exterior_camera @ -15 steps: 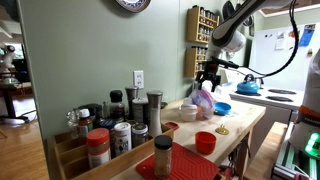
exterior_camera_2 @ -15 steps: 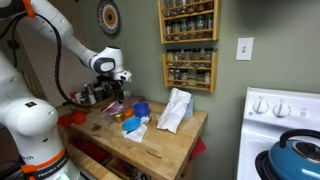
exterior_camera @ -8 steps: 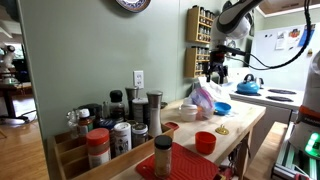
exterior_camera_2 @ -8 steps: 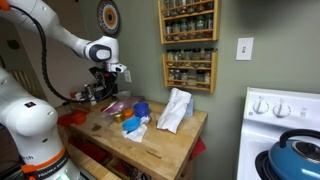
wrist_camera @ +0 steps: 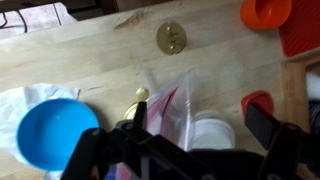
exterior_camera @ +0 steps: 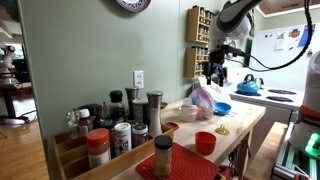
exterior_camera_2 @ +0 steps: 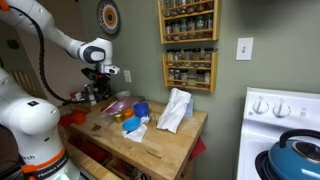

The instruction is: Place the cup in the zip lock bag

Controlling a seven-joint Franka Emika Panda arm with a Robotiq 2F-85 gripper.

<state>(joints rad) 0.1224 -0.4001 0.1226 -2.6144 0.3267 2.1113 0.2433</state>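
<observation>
In the wrist view a clear zip lock bag (wrist_camera: pixel 165 105) with a pink strip lies on the wooden table. A white cup (wrist_camera: pixel 212 132) shows at its mouth, outside the plastic. My gripper (wrist_camera: pixel 200 112) hangs above them, open and empty, with one finger on each side of the cup. In both exterior views the gripper (exterior_camera: pixel 213 68) (exterior_camera_2: pixel 99 88) is raised well above the bag (exterior_camera: pixel 203 97) (exterior_camera_2: pixel 118 106).
A blue bowl (wrist_camera: pixel 45 130) sits beside the bag. An orange cup (wrist_camera: pixel 265 12) and a gold disc (wrist_camera: pixel 171 38) lie further off. A red cup (exterior_camera: pixel 205 141) stands near the table edge. White crumpled plastic (exterior_camera_2: pixel 175 110) lies on the table. Spice jars (exterior_camera: pixel 110 125) crowd one end.
The gripper has risen off the bag and drawn away from it, open and empty. The bag and cup stay on the table. Little has moved in the last half second.
</observation>
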